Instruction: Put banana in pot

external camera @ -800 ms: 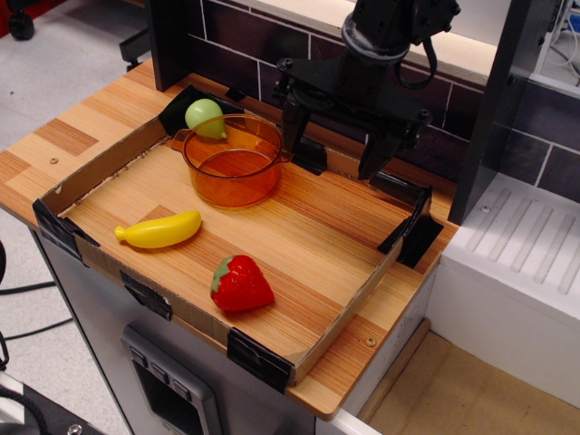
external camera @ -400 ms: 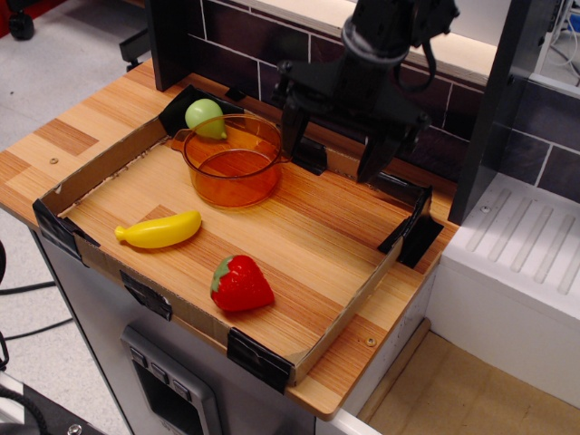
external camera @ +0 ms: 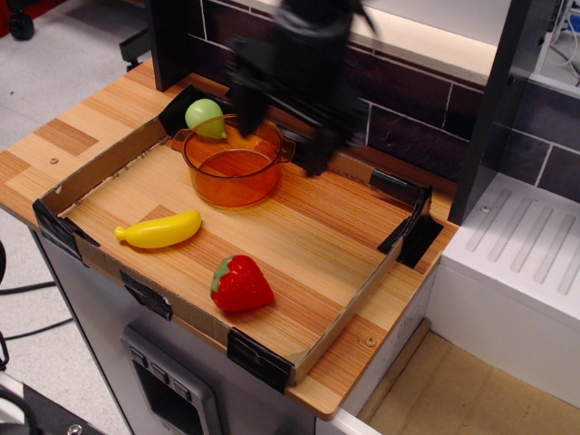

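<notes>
Your pincer (external camera: 283, 136) is spread wide and grasping nothing, its 2 dark fingers blurred with motion above the far side of the worktop. Compare it with a moment ago: it hung over the far-right part of the tray, and it has now swung left, so it hovers over the right rim of the pot.

Nearest you, the strawberry (external camera: 239, 284) lies close to the front edge of the cardboard tray (external camera: 358, 304). Just beyond it, toward the front-left corner, the banana (external camera: 159, 230) rests flat on the wood, untouched and well apart from the fingers. Farther back sits the orange pot (external camera: 232, 164), holding nothing, with the round green fruit (external camera: 205, 118) touching its far-left rim in the back-left corner.

That leftward sweep suggests you are heading for the banana; descent and grasp are not yet begun.
</notes>
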